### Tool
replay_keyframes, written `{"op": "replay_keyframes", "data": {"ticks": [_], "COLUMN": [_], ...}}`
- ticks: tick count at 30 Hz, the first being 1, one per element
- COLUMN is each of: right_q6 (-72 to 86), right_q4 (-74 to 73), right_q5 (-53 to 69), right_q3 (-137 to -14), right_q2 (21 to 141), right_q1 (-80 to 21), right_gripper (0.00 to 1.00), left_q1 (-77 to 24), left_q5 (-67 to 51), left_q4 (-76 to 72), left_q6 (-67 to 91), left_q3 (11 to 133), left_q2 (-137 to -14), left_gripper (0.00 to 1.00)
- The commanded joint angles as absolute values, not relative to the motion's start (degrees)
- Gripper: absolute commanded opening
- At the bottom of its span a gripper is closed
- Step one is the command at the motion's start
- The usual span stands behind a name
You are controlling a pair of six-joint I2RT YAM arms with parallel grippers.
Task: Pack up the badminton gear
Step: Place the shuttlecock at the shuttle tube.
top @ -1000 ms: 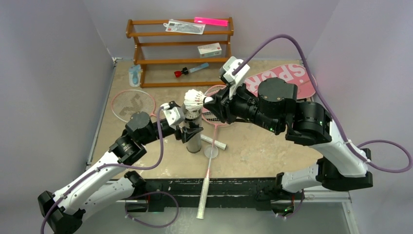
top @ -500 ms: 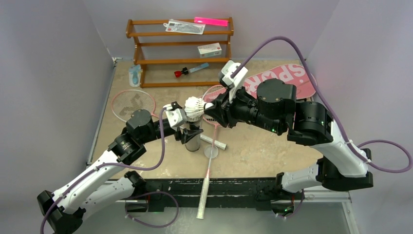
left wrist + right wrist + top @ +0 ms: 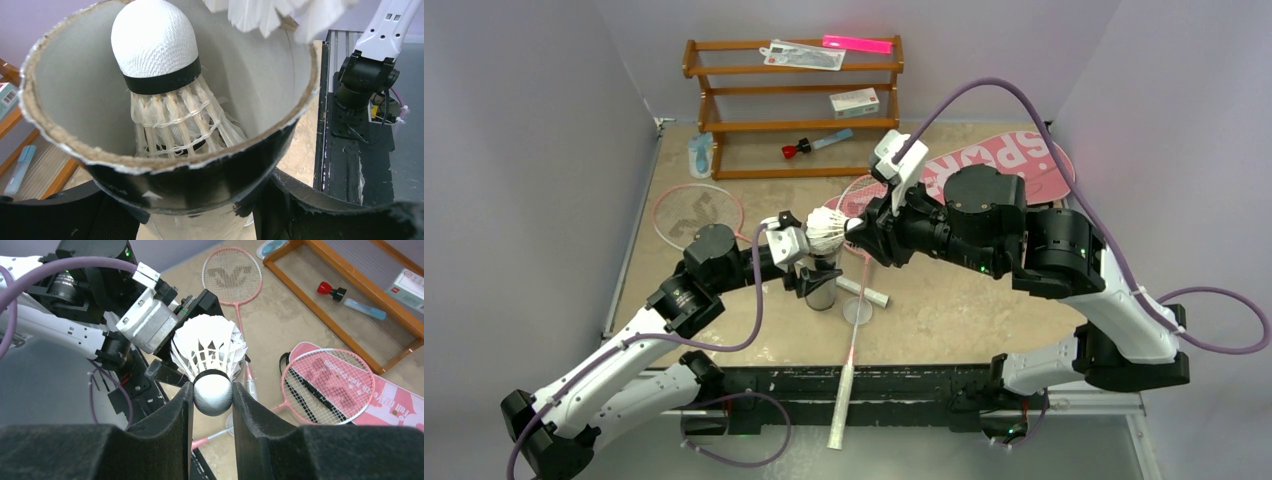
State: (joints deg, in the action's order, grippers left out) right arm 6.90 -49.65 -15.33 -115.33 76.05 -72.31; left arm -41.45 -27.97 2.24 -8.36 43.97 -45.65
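My left gripper is shut on the long grey tube and holds it upright on the table. The left wrist view looks into the tube's open mouth, where one white shuttlecock sits cork up. My right gripper is shut on the cork of another shuttlecock, held feathers-first just over the tube mouth. One pink racket lies at the left. The second racket lies partly under my right arm on the pink SPORT bag.
A wooden rack stands at the back with a small white box, a red and black piece and a blue tool. A clear round lid and a short white piece lie beside the tube. The racket handle overhangs the front edge.
My right gripper has lowered the shuttlecock slightly toward the tube mouth. My left gripper still holds the tube, shifted slightly.
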Motion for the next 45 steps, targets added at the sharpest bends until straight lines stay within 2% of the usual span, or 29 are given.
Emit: {"op": "replay_keyframes", "data": {"ticks": [1,17,45], "right_q6": [8.05,8.84,8.59], "right_q4": [-51.28,-53.46,-62.55], "right_q5": [-15.46,-16.69,-15.43], "right_q3": [-115.1,-114.79,-119.23], "right_q2": [75.45,75.1,76.34], "right_q1": [-72.51,-72.53,-72.51], "right_gripper": [0.22,0.21,0.21], "left_q1": [-41.66,-41.73,-44.33], "left_q5": [-29.57,-35.41,-36.74], "left_q4": [3.44,6.07,7.8], "left_q6": [-10.04,-11.35,-12.39], "left_q3": [45.8,48.04,50.25], "left_q2": [-46.1,-48.59,-52.04], "left_gripper": [0.46,0.47,0.49]}}
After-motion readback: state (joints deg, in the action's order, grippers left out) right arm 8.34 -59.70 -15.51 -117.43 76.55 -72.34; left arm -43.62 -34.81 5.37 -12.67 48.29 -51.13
